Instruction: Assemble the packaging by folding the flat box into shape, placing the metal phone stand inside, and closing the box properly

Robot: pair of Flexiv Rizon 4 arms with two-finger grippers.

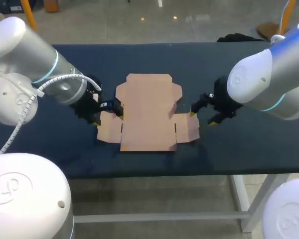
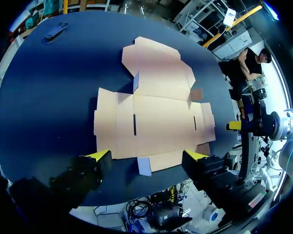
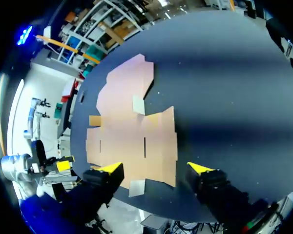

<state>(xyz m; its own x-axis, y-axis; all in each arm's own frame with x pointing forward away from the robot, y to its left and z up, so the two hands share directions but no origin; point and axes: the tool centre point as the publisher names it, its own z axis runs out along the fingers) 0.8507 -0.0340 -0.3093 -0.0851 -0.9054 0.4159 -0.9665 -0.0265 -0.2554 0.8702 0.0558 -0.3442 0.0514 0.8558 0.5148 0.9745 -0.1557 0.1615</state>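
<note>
The flat box (image 1: 148,117) lies unfolded on the surface (image 1: 239,144); the left fingers (image 2: 98,155) and right fingers (image 3: 199,168), spread wide and empty, flank its side flaps, apparently placed to start folding.

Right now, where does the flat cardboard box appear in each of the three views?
Head view: flat box in the middle of the dark blue table.
Left wrist view: flat box just ahead of the left gripper, near edge between its open fingers.
Right wrist view: flat box just ahead of the right gripper.
Shared landmark: the dark blue table under it.
</note>
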